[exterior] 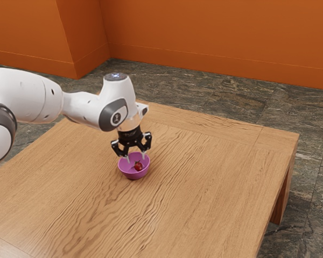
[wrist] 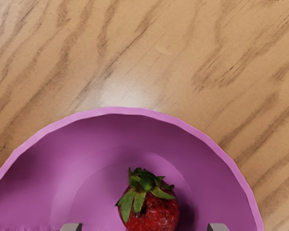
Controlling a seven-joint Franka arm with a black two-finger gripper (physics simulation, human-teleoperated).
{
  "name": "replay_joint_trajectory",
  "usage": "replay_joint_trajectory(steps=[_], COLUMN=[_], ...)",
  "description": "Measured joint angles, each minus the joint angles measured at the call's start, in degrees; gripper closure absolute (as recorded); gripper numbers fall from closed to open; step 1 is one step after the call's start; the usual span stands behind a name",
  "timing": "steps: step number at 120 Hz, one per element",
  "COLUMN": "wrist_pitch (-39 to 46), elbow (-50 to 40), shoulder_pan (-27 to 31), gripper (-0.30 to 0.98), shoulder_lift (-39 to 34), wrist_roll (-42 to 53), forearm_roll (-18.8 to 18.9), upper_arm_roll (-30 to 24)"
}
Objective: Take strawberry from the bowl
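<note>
Exterior view read as a clock dial centred on the bowl, 12 at the view's top. The arm comes in from about 10 o'clock, its hand above the bowl and the black gripper pointing down at the bowl's opening. Gripper state: spread open, pale fingers well apart, nothing held between them. Wrist view agrees: one fingertip on each side of the strawberry, a gap on both sides, no contact seen. Exact depth of the tips relative to the rim: cannot tell. The strawberry is inside the pink-purple bowl, on its floor, a little off the dial centre toward 4 o'clock. It is red, with a green leafy cap whose leaves spread over the fruit. The bowl sits upright on the wooden table, whose grain shows dark wavy streaks. One table corner lies between 2 and 3 o'clock, with a table leg below it, between 3 and 4. Beyond the table, grey-brown stone floor runs toward 1 o'clock, and the orange wall stands behind.
</note>
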Motion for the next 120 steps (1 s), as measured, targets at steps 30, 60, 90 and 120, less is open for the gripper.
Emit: replay_joint_trajectory(steps=[30,60,90,120], wrist_pitch=[0.5,0.7,0.8,1.8], elbow=[0.0,0.1,0.4,0.4], shoulder_pan=[0.3,0.3,0.3,0.3], gripper=[0.43,0.45,0.42,0.50], shoulder_lift=[1.0,2.0,3.1,3.8], wrist_roll=[-5.2,-8.2,-10.2,-11.5], forearm_roll=[0.1,0.2,0.0,0.0], upper_arm_roll=[0.1,0.0,0.0,0.0])
